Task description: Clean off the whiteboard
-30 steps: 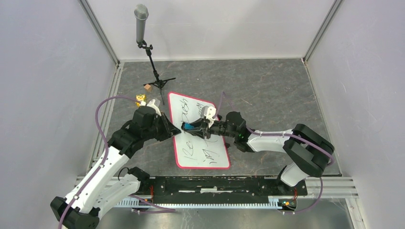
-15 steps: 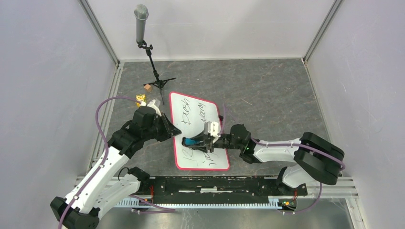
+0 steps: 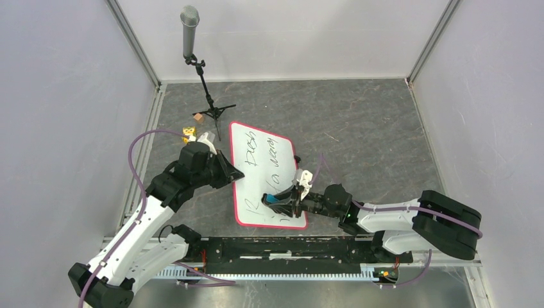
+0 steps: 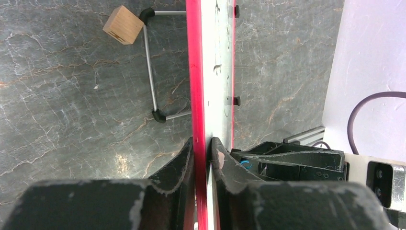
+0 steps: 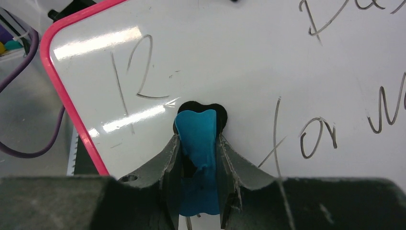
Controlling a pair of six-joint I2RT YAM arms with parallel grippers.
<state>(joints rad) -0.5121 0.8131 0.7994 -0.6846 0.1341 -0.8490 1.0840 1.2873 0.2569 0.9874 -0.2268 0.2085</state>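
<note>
This was a robotics lab cell: white panel walls [image 3: 289, 32], aluminium frame posts [image 3: 133, 43], grey marbled tabletop [image 3: 359, 122], microphone [image 3: 188, 29] on a tripod [image 3: 215, 112].

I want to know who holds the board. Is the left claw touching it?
Touching. The left wrist view shows the left gripper pinching the pink edge of the whiteboard.

light: bright, even | glare: streaks on whiteboard [image 5: 95, 42] | shadows: soft | blur: wrist-view foregrounds soft

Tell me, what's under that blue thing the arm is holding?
The whiteboard, with black handwriting around it. The blue eraser has its dark pad against the board, so any writing directly beneath is hidden.
</note>
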